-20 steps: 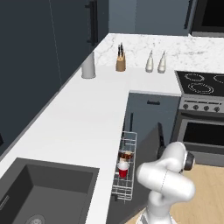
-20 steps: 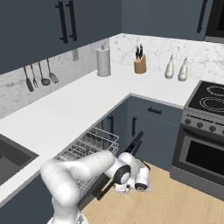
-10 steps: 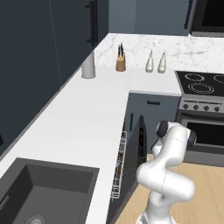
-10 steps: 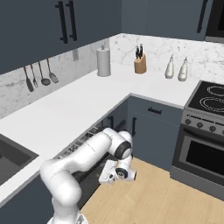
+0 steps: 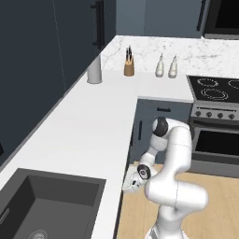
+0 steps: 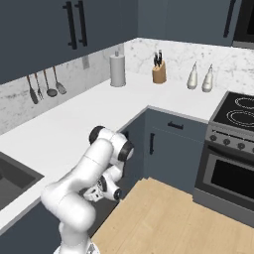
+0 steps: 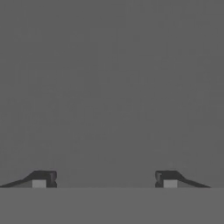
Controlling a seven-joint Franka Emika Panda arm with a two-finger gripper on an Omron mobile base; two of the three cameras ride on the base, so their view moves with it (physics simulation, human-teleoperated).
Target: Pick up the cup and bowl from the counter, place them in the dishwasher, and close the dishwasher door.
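- Hand view: gripper [image 7: 105, 179] spread wide, nothing between the two dark tips; ahead of them a flat, featureless grey surface, close up.
- Left base view: gripper [image 5: 129, 185] low, under the counter [image 5: 84, 126] edge, against the cabinet front just right of the sink [image 5: 46, 200]; arm folded, elbow up near the counter corner.
- Right base view: hand [image 6: 101, 188] low beside the dark front below the counter [image 6: 74, 124]; dishwasher door [image 6: 106, 211] looks shut, flush with the cabinets, mostly hidden by the arm.
- Cup and bowl: cannot tell where they are.
- Counter back corner: grey canister [image 5: 94, 70], knife block [image 5: 129, 66], two bottles [image 5: 166, 66]; oven [image 5: 215, 126] to the right.
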